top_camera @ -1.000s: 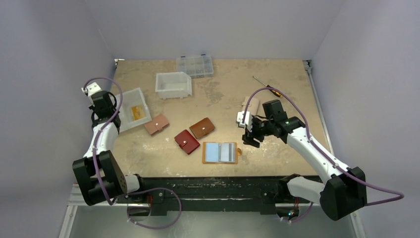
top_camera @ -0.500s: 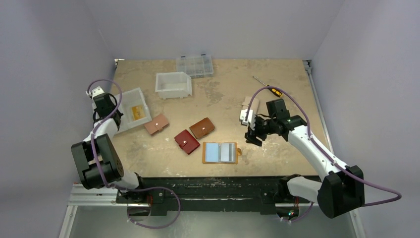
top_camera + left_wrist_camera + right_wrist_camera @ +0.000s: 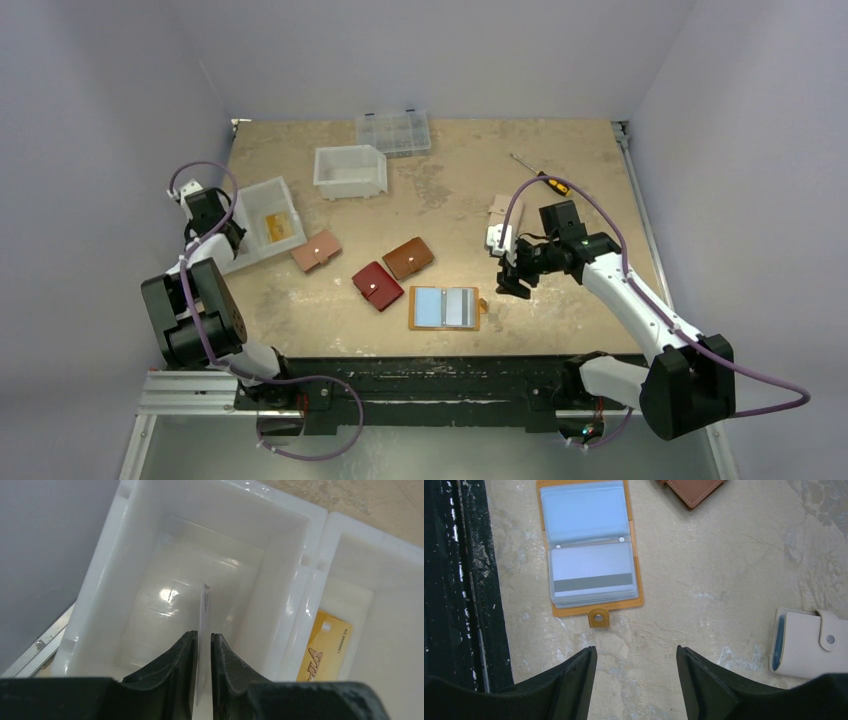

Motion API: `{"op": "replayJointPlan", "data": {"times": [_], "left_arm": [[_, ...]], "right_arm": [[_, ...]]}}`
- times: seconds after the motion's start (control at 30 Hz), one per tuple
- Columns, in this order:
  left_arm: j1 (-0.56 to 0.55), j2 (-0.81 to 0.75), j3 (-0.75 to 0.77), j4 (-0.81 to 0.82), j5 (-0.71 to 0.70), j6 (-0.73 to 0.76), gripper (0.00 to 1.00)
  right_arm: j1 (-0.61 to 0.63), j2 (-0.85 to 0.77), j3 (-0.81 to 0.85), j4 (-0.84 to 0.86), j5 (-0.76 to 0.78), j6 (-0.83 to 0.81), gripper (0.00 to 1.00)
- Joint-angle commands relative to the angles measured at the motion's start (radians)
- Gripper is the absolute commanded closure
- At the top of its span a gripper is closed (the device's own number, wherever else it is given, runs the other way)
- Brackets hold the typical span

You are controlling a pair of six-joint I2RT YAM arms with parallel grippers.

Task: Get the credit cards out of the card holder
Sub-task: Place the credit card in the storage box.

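Presently the card holder lies opened flat on the surface, inside up, close to the near edge and about midway across, just near-right of the dark red wallet. Its long axis runs left to right, parallel to the near edge. The snap tab sticks out of the right short side. Two credit cards show through its clear sleeves: a light blue card in the left page and a whitish striped card in the right page, the dark stripe running near to far. Both cards sit crosswise to the holder. Right tool hovers just right of the tab, jaws spread wide, nothing between them, touching nothing. A beige wallet lies shut beyond it, to the far right. Left tool is at the far left, over the white bin, above its left compartment. Its jaws are only a sliver apart, with a whitish card edge-on between them. Whether the pads press that card, cannot tell. A yellow card lies flat in the bin's right compartment. The brown wallet and a pink wallet lie shut, left of centre.
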Motion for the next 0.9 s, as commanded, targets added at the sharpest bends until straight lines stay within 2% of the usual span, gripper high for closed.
{"op": "replayJointPlan", "data": {"times": [0.0, 0.23, 0.47, 0.6, 0.77, 0.87], "left_arm": [[0.008, 0.004, 0.056, -0.029, -0.077, -0.055, 0.79], [0.009, -0.002, 0.098, -0.133, -0.172, -0.102, 0.73], [0.007, -0.181, 0.074, -0.141, -0.128, -0.146, 0.51], [-0.016, -0.304, 0.042, -0.128, -0.06, -0.14, 0.34], [-0.098, -0.443, 0.015, -0.116, 0.089, -0.075, 0.06], [-0.182, -0.489, -0.002, -0.1, 0.292, -0.021, 0.02]], "right_arm": [[-0.004, -0.02, -0.002, -0.017, -0.047, -0.031, 0.33], [-0.004, -0.021, -0.001, -0.019, -0.047, -0.033, 0.33], [-0.006, -0.023, -0.001, -0.019, -0.045, -0.033, 0.33], [-0.006, -0.023, -0.002, -0.019, -0.045, -0.034, 0.33], [-0.008, -0.019, 0.001, -0.022, -0.056, -0.041, 0.33], [-0.006, -0.025, 0.003, -0.025, -0.056, -0.049, 0.33]]}}
